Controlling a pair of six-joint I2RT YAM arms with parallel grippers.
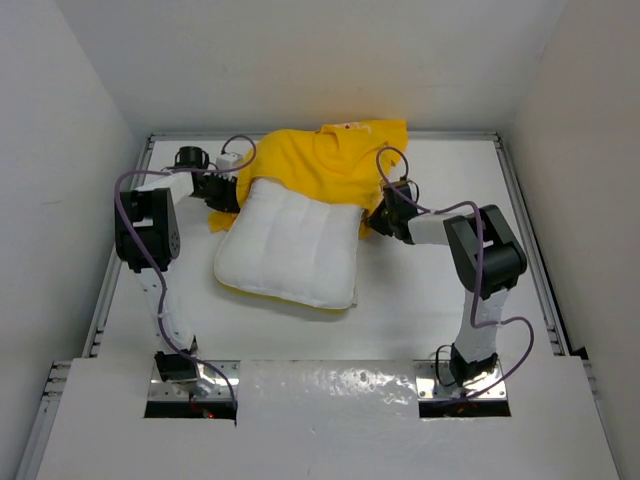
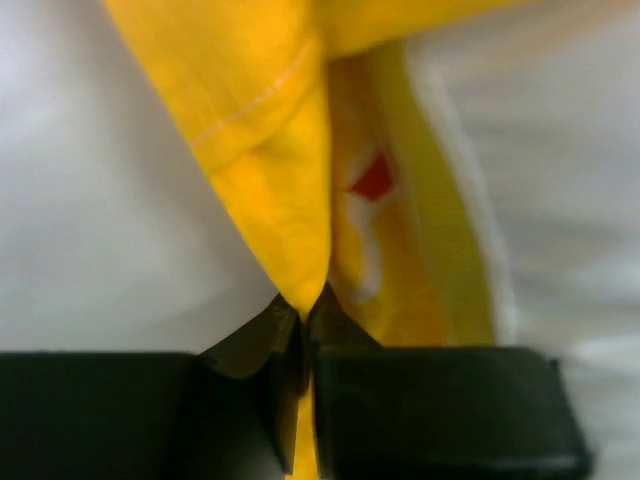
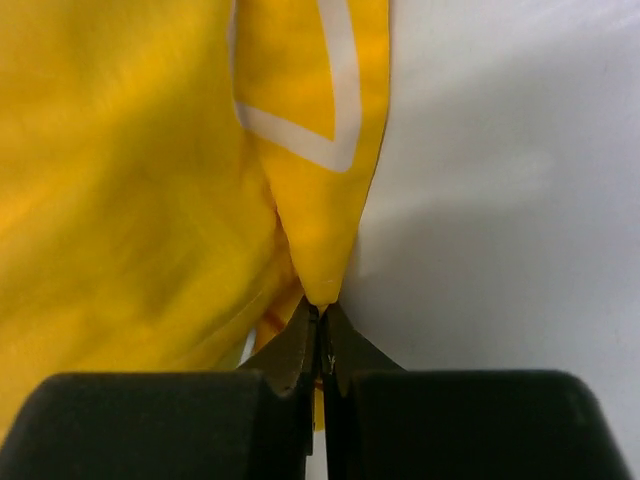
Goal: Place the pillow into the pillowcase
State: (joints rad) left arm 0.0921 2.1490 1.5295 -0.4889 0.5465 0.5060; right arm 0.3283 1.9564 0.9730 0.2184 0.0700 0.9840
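The white quilted pillow [image 1: 288,245] lies mid-table with its far end under the yellow pillowcase [image 1: 330,160], whose bunched fabric covers that end. My left gripper [image 1: 222,190] is closing on the pillowcase's left edge; in the left wrist view the yellow fabric [image 2: 275,180] runs pinched between the jaws of the gripper [image 2: 303,310], with the pillow [image 2: 560,170] to the right. My right gripper [image 1: 383,217] is shut on the pillowcase's right edge; in the right wrist view the yellow fabric [image 3: 310,200] is pinched at the gripper's tips [image 3: 322,318].
White walls enclose the table [image 1: 430,300] on three sides. Metal rails run along the left edge [image 1: 120,270] and right edge [image 1: 530,260]. Purple cables loop from both arms.
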